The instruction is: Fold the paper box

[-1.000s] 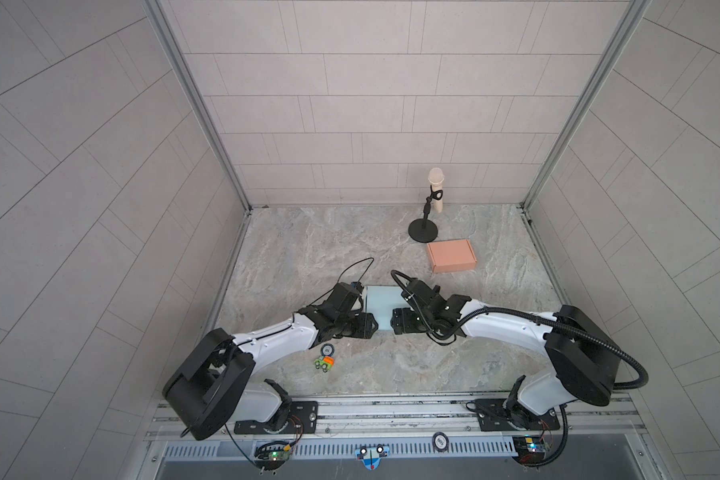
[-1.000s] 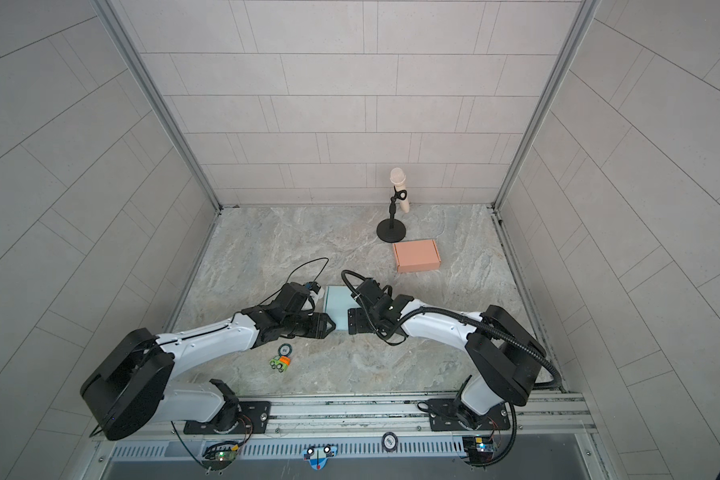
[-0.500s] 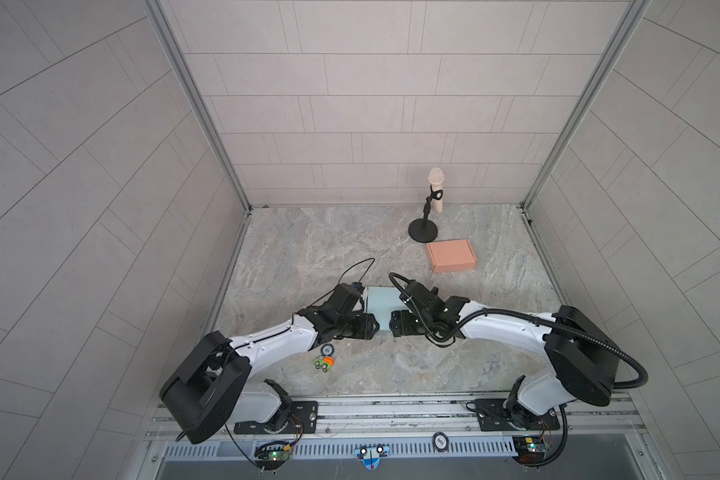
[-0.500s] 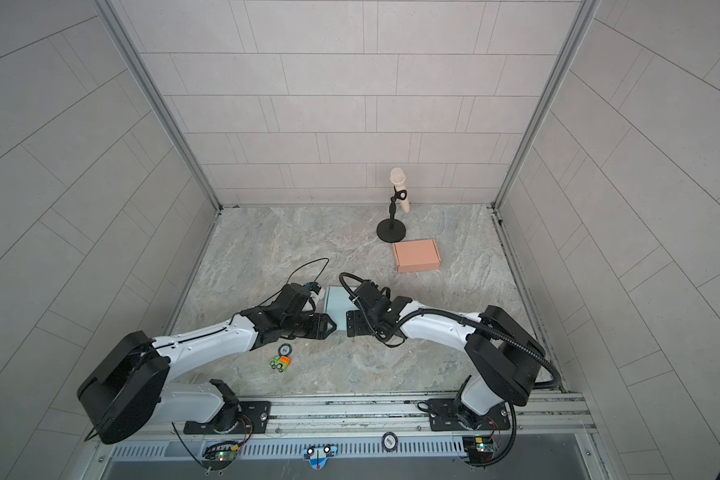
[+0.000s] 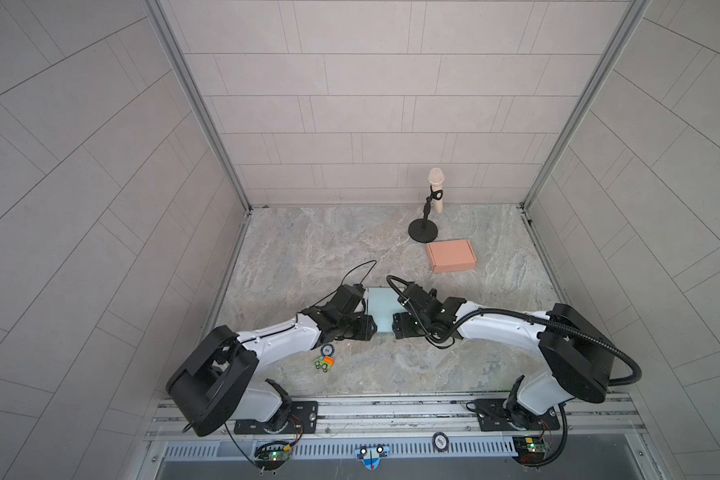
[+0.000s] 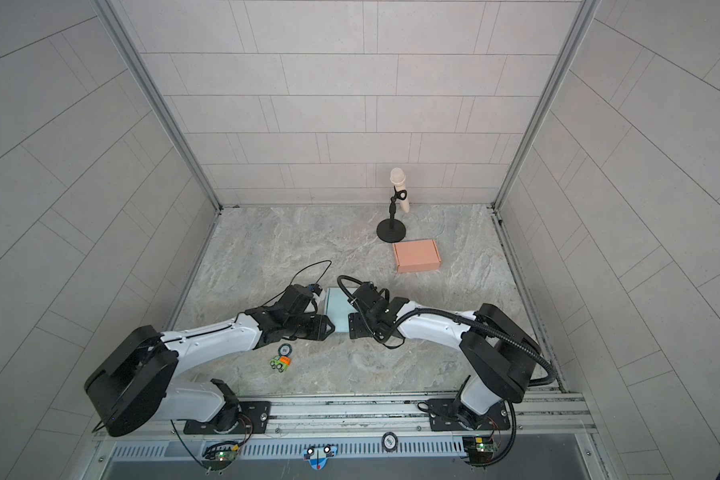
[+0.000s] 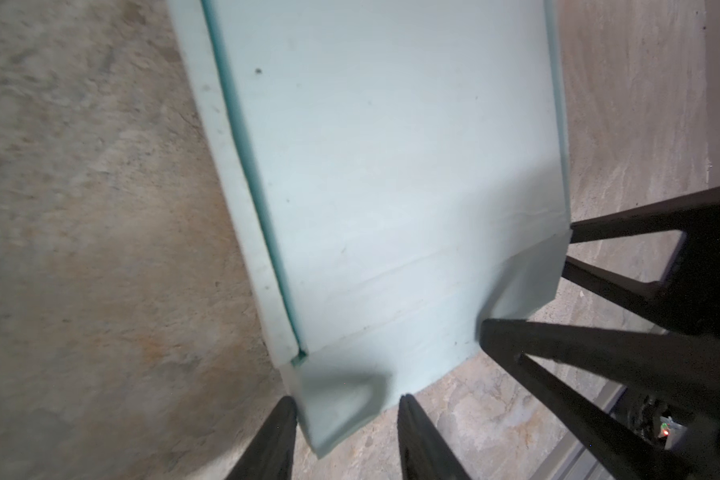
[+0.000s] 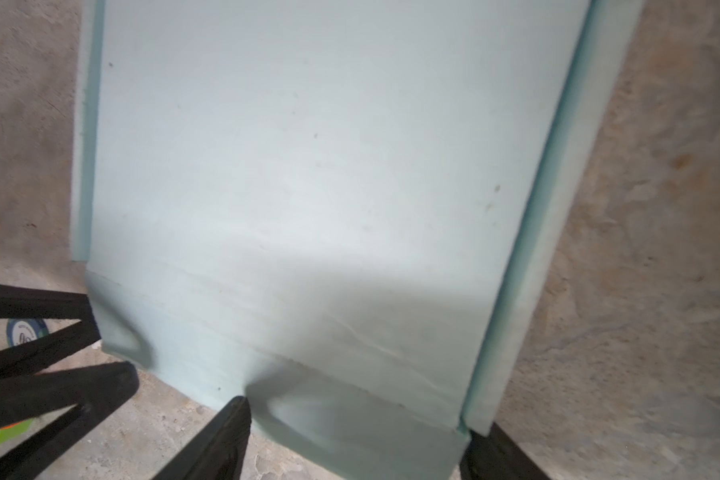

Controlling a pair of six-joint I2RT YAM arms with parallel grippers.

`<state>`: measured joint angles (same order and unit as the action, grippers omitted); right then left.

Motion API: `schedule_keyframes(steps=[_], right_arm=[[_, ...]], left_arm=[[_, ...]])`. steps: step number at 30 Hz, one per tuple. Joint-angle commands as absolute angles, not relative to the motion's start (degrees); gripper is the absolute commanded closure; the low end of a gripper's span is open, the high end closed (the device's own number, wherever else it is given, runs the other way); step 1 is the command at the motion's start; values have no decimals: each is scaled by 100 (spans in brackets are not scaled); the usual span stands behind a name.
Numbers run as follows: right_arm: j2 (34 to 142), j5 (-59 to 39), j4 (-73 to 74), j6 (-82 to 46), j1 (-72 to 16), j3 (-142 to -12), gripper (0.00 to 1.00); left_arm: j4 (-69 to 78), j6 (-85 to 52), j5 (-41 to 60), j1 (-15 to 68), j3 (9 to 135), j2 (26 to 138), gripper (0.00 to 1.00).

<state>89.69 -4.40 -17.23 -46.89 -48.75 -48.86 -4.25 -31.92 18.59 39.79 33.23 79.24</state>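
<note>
A pale teal paper box (image 5: 380,308) (image 6: 336,307) lies flat mid-table between both arms. Its near edge flap is bent up. My left gripper (image 5: 372,328) (image 6: 332,328) stands at the flap's left corner. In the left wrist view the left gripper (image 7: 346,398) is open around that corner tab (image 7: 337,409): one finger touches it, the other stands just clear. My right gripper (image 5: 395,328) (image 8: 357,415) is open wide, and the flap's other tab (image 8: 362,419) fills the space between its fingers.
A closed pink box (image 5: 452,255) lies at the back right beside a microphone stand (image 5: 423,230). A small green toy (image 5: 323,364) and a round badge (image 5: 327,350) lie under my left forearm. Walls close in three sides.
Both grippers' jaws have narrowed around the ends of the near flap, the left one more. The arms have barely shifted.
</note>
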Motion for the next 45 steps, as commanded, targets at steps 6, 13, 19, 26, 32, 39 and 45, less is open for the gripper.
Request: schedule_keyframes(steps=[6, 13, 19, 26, 32, 39, 45], right_arm=[[9132, -168, -1820, -4610, -4891, -5011, 25], [9081, -65, -1833, -4544, -4838, -4909, 26], [8994, 22, -1896, -4493, -4816, -4869, 27], [8487, 263, -2371, -4395, -4817, -4907, 22], [8158, 698, -3117, -3939, -4728, -5354, 19], [8451, 423, -2896, -3526, -4197, -5808, 18], [8994, 344, -2879, -3138, -3947, -6423, 18]], left_arm=[[-299, -3035, 1515, 4017, 3499, 8128, 62], [-229, -3020, 1392, 4016, 3521, 8258, 65], [-172, -3119, 1215, 4014, 3464, 8209, 63], [-133, -3135, 1187, 4017, 3457, 8197, 62], [-101, -3138, 1186, 4017, 3473, 8257, 60], [-132, -3147, 1136, 4017, 3476, 8182, 58], [-79, -3170, 1158, 4018, 3479, 8243, 56]])
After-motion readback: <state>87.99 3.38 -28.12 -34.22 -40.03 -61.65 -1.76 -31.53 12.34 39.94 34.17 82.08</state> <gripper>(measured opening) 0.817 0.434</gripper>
